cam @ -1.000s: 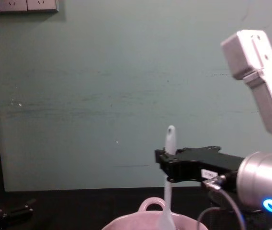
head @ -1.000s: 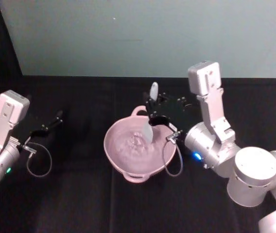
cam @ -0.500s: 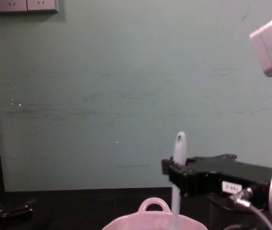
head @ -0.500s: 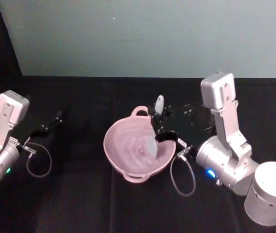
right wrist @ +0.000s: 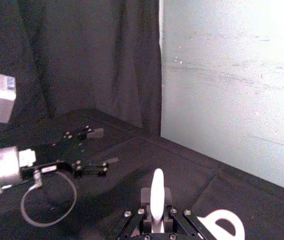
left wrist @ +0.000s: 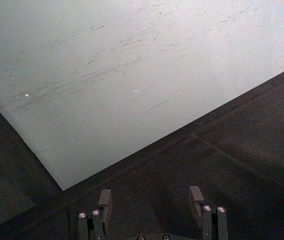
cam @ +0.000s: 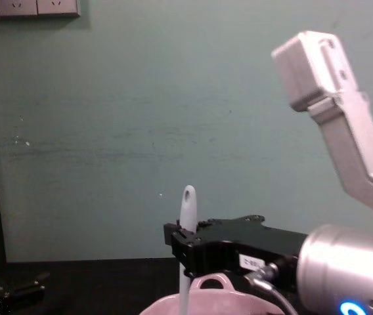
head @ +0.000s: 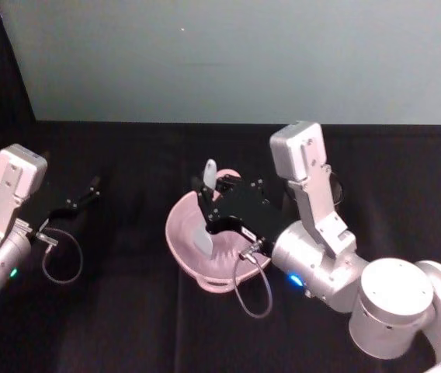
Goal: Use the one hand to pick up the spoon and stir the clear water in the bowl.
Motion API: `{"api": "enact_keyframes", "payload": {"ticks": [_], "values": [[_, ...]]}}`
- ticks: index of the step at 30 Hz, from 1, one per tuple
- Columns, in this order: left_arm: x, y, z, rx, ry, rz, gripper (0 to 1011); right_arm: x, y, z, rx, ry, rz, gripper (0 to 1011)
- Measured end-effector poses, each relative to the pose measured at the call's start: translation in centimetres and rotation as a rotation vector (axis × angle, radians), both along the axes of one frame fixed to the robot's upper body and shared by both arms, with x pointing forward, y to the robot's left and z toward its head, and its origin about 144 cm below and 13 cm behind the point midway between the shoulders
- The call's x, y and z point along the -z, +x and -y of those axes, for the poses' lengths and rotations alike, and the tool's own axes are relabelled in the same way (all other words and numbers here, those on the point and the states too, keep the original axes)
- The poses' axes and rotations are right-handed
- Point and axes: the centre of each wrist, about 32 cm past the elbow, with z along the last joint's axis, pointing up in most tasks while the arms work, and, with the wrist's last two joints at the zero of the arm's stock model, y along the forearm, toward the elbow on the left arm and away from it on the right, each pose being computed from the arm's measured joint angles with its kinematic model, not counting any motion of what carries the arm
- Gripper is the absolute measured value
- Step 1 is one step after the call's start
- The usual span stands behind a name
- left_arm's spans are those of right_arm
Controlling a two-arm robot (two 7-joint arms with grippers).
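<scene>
**One spoon, one bowl, two grippers**

One white spoon (head: 200, 235) stands nearly upright in the single pink bowl (head: 180, 221) at the middle of the black table (head: 127, 311). Its blade is down inside the bowl's left part and its holed handle end points up. The right gripper (head: 205, 208) reaches in level across the bowl from the right, clamped on the spoon's handle. The left gripper (head: 87, 194) sits well apart at the table's left, its two fingers (left wrist: 105, 199) spread wide and holding nothing.
</scene>
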Motion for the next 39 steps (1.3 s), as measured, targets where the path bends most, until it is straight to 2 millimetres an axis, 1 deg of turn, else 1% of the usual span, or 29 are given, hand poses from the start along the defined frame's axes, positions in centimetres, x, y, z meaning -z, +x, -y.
{"api": "enact_keyframes", "payload": {"ticks": [4, 10, 13, 14, 19, 23, 24, 30, 34, 36, 39], "values": [[0.0, 0.0, 0.0, 0.0, 0.0, 0.0, 1011, -0.1, 1.3, -0.7, 0.023, -0.007, 0.013, 119], [0.0, 0.0, 0.0, 0.0, 0.0, 0.0, 1011, -0.3, 3.1, -0.8, 0.07, -0.017, 0.022, 119], [0.0, 0.0, 0.0, 0.0, 0.0, 0.0, 1011, -0.4, 4.0, -0.1, 0.111, -0.024, 0.026, 118], [0.0, 0.0, 0.0, 0.0, 0.0, 0.0, 1011, -0.4, 4.0, -0.1, 0.111, -0.024, 0.026, 118], [0.0, 0.0, 0.0, 0.0, 0.0, 0.0, 1011, -0.6, 4.5, 1.1, 0.151, -0.033, 0.029, 119], [0.0, 0.0, 0.0, 0.0, 0.0, 0.0, 1011, -0.9, 4.0, 2.2, 0.165, -0.041, 0.025, 119], [0.0, 0.0, 0.0, 0.0, 0.0, 0.0, 1011, -0.9, 4.0, 2.2, 0.165, -0.041, 0.025, 119], [0.0, 0.0, 0.0, 0.0, 0.0, 0.0, 1011, -1.0, 2.3, 3.1, 0.126, -0.047, -0.006, 119], [0.0, 0.0, 0.0, 0.0, 0.0, 0.0, 1011, -0.9, 1.5, 3.1, 0.101, -0.044, -0.016, 119], [0.0, 0.0, 0.0, 0.0, 0.0, 0.0, 1011, -0.8, 0.7, 2.8, 0.071, -0.036, -0.025, 118], [0.0, 0.0, 0.0, 0.0, 0.0, 0.0, 1011, -0.7, 0.3, 2.3, 0.046, -0.031, -0.031, 119]]}}
